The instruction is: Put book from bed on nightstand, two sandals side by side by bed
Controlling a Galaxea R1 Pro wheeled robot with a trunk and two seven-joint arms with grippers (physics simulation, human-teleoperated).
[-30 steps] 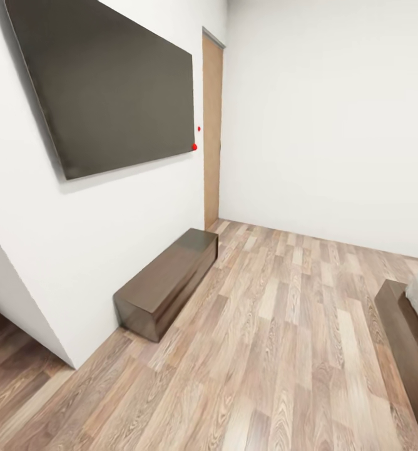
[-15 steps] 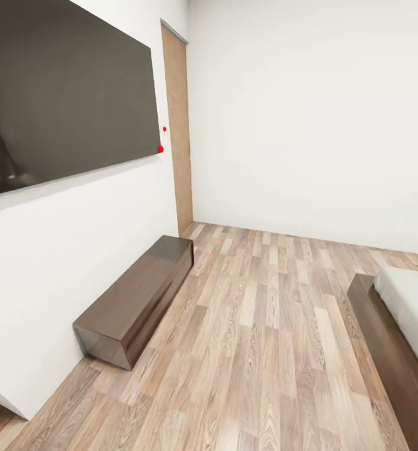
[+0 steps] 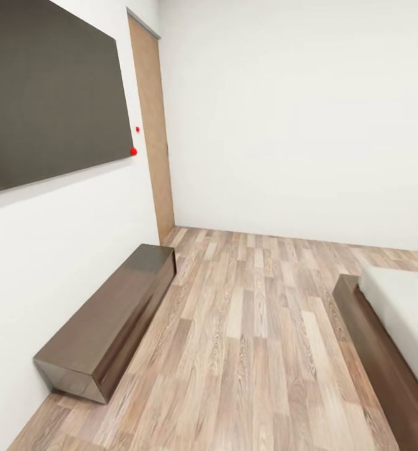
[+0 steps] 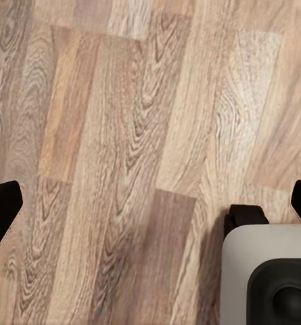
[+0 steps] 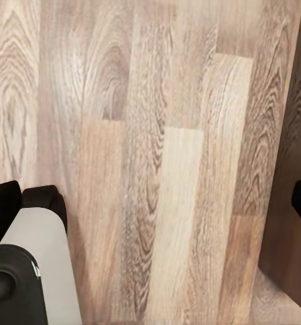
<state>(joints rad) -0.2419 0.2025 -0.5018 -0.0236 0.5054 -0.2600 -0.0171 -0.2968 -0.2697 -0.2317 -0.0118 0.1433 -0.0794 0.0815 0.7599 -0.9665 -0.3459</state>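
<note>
Both grippers point down at the wood floor (image 3: 253, 351) with fingers spread wide apart, holding nothing. Compared with before, the view has turned right: more of the bed (image 3: 403, 313) shows at right, the low bench (image 3: 109, 319) sits further left.

The very large flat bed (image 3: 402, 313) with a plain off-white mattress on a low dark wood frame (partly cut off) lies at the head view's right edge.

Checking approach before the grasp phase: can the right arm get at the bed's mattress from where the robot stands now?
Probably not yet. In the head view the bed sits at the right edge with open wood floor before it. The right gripper hangs open over floorboards, beside a dark wood edge. Nothing blocks; it needs to drive closer.
</note>
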